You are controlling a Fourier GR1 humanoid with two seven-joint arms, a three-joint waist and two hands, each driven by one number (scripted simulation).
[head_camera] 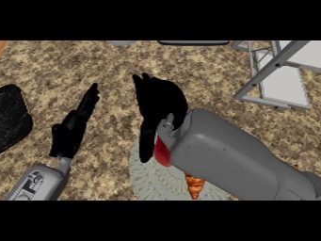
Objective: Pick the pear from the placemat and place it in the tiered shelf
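Observation:
My right hand (160, 104) is raised above the counter, just beyond the far edge of the pale woven placemat (149, 181). It is curled into a rounded shape with its back towards me. The pear is partly hidden: its red side shows at the right hand, near the wrist. The grey tiered shelf (274, 80) stands at the upper right, well apart from the hand. My left hand (74, 128) rests open at the left, fingers straight and pointing away.
An orange-brown pastry (194, 186) lies on the placemat beside my right forearm. A black mat (3, 120) lies at the left edge. Dark and grey objects (190, 43) peek in at the counter's far edge.

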